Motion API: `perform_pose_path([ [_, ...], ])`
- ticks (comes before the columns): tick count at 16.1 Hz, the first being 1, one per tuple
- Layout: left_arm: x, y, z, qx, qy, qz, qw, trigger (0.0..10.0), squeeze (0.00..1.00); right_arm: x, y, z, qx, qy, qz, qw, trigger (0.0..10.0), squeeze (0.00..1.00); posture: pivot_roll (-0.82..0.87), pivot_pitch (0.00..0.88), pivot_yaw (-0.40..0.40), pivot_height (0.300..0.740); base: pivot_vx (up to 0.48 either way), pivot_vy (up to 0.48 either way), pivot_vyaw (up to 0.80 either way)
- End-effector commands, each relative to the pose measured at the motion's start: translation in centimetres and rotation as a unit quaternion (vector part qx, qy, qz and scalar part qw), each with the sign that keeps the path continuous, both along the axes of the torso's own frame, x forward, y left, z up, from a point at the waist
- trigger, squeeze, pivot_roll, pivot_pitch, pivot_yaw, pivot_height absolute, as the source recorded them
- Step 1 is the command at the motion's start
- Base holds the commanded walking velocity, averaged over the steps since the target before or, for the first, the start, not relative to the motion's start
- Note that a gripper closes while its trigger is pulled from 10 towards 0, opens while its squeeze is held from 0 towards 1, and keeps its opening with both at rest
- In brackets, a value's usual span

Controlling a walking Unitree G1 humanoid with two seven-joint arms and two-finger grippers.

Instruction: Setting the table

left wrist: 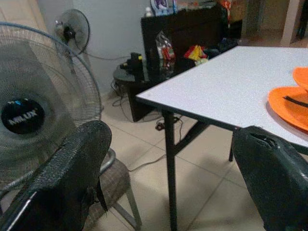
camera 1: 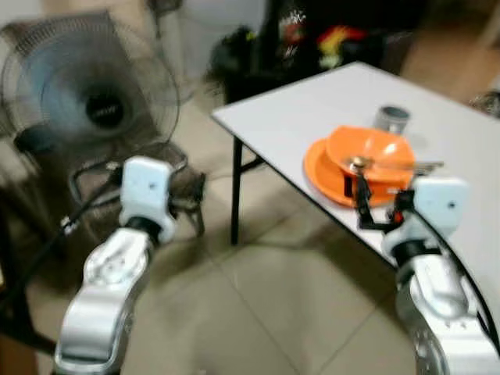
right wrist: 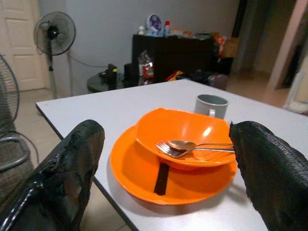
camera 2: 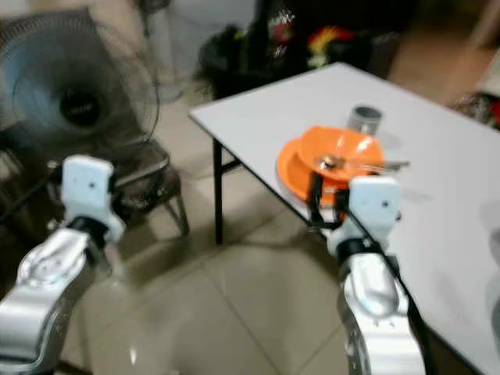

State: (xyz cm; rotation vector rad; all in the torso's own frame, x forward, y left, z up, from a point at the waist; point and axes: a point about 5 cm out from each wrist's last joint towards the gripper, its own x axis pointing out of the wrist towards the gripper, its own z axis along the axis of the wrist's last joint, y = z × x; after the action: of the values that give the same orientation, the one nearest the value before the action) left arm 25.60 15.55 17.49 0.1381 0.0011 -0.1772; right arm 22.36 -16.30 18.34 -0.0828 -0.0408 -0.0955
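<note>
An orange bowl (right wrist: 180, 131) sits in an orange plate (right wrist: 137, 175) near the front edge of the white table (camera 1: 312, 101). A spoon and a fork (right wrist: 185, 147) lie in the bowl, and a dark strip (right wrist: 161, 178) lies on the plate under it. Just behind them stands a grey mug (right wrist: 211, 105). My right gripper (right wrist: 164, 127) is open, held at the table's edge right in front of the plate, with nothing between its fingers. My left gripper (left wrist: 171, 131) is open too, out over the floor to the left of the table, facing the table's corner leg.
A large standing fan (camera 1: 86, 94) and a metal-framed chair (camera 1: 168, 183) stand on the tiled floor to my left. A black cabinet (right wrist: 178, 53) with clutter, a second fan (right wrist: 54, 33) and a door (right wrist: 14, 43) line the far wall.
</note>
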Motion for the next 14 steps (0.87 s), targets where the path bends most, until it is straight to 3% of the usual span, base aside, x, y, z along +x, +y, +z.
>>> perform_pose_path([
  [1, -0.2, -0.7, 0.2, -0.002, -0.004, -0.010, 1.000, 10.0, 0.04, -0.1, -0.4, -0.3, 0.006, 0.017, -0.005, 1.000, 10.0, 1.00, 0.00, 0.000, -0.008, 0.740, 0.000, 0.480, 0.00],
  [6, -0.4, -0.4, -0.1, 0.006, 0.005, -0.010, 1.000, 10.0, 0.04, -0.1, 0.5, -0.5, 0.051, 0.018, 0.036, 0.998, 10.0, 1.00, 0.02, 0.000, -0.006, 0.740, 0.000, 0.459, 0.00],
  [7, -0.4, -0.3, 0.0, 0.007, 0.005, -0.011, 1.000, 10.0, 0.04, -0.1, 0.8, -0.6, 0.059, 0.020, 0.042, 0.997, 10.0, 0.00, 0.02, 0.000, -0.003, 0.740, 0.000, 0.428, 0.00],
  [14, -0.2, 0.0, 0.2, 0.019, 0.001, -0.011, 1.000, 10.0, 0.04, 0.8, 1.6, -0.8, 0.083, 0.023, 0.081, 0.993, 10.0, 0.00, 0.05, 0.000, -0.004, 0.740, 0.000, 0.425, 0.00],
])
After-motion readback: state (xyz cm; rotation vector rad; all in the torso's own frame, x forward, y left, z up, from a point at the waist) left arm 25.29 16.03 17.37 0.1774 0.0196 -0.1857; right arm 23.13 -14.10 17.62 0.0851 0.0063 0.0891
